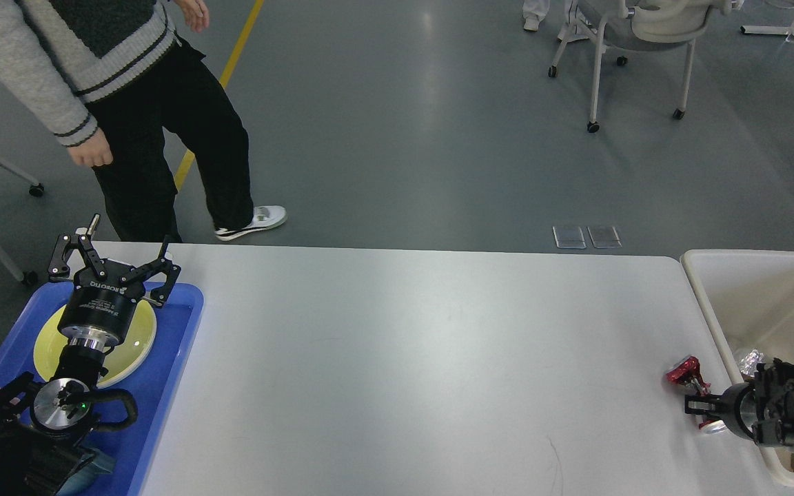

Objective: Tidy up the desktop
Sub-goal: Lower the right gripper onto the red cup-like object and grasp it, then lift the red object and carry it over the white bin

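Left gripper (116,258) spread wide, grasping nothing, over yellow plate (136,344) in blue tray (180,331) at worktop (404,372) left edge; right gripper (692,389) clenched on red crumpled item (683,373) beside off-white bin (735,275).

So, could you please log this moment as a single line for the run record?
left pincer: open above plate in blue tray | right pincer: at red item, closure unclear | desktop | bin
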Motion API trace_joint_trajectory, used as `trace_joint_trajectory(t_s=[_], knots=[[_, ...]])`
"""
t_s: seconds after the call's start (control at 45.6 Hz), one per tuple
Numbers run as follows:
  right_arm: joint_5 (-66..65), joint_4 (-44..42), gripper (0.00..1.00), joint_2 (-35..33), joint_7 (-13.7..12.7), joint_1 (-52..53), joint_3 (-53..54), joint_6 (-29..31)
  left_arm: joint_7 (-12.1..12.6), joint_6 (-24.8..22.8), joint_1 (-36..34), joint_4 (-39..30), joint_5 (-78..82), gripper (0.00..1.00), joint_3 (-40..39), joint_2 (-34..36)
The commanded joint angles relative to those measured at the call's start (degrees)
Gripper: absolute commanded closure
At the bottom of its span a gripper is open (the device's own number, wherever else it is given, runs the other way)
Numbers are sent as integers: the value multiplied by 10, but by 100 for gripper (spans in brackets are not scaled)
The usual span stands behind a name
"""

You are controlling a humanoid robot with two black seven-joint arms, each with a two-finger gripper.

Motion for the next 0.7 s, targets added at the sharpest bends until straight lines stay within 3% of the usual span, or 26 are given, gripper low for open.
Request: trace_joint_trajectory(t_s=[0.0,0.307,0.439,0.526,0.68], knots=[[1,2,100,0,0,4,0,-2,0,0,0,0,0,3,0,0],[6,21,100,-11,2,43,-1,2,0,0,0,-1,0,3,0,0],[7,75,100,-36,31,121,-1,14,0,0,0,0,0,3,0,0],[7,127,100,-43,47,207,0,63,0,0,0,-1,1,3,0,0],[8,208,100,-51,48,356,8,191,0,0,0,-1,0,3,0,0]])
